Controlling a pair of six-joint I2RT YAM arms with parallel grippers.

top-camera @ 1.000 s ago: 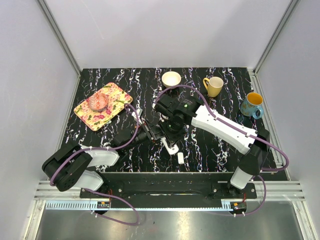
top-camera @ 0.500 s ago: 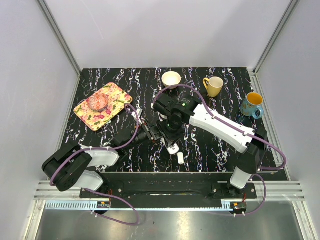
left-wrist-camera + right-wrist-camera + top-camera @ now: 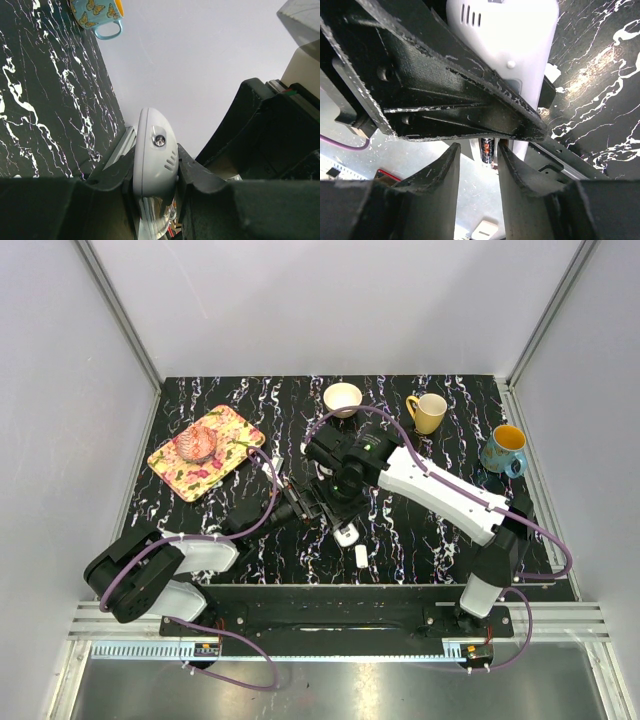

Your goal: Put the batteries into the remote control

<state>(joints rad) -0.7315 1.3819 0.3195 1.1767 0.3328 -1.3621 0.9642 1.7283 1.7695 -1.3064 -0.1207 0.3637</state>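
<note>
My left gripper (image 3: 310, 508) is shut on the white remote control (image 3: 346, 534), holding it just above the table's middle. In the left wrist view the remote control (image 3: 154, 165) is clamped edge-on between my left gripper's (image 3: 155, 152) two jaws. My right gripper (image 3: 337, 498) hangs right over it, open, with nothing between its fingers. In the right wrist view the remote control (image 3: 515, 45) lies past a black finger of the left gripper. My right gripper (image 3: 479, 150) frames a small dark piece with orange marks (image 3: 487, 146); I cannot tell if it is one of the batteries.
A small white lozenge-shaped piece (image 3: 361, 556) lies near the front edge. A floral tray (image 3: 232, 430) sits at back left, a white bowl (image 3: 343, 397) and a yellow mug (image 3: 428, 412) at the back, and a blue mug (image 3: 503, 448) at right.
My right gripper's jaws have spread apart and its wrist has shifted slightly toward the back left. The left gripper and the remote control have barely moved.
</note>
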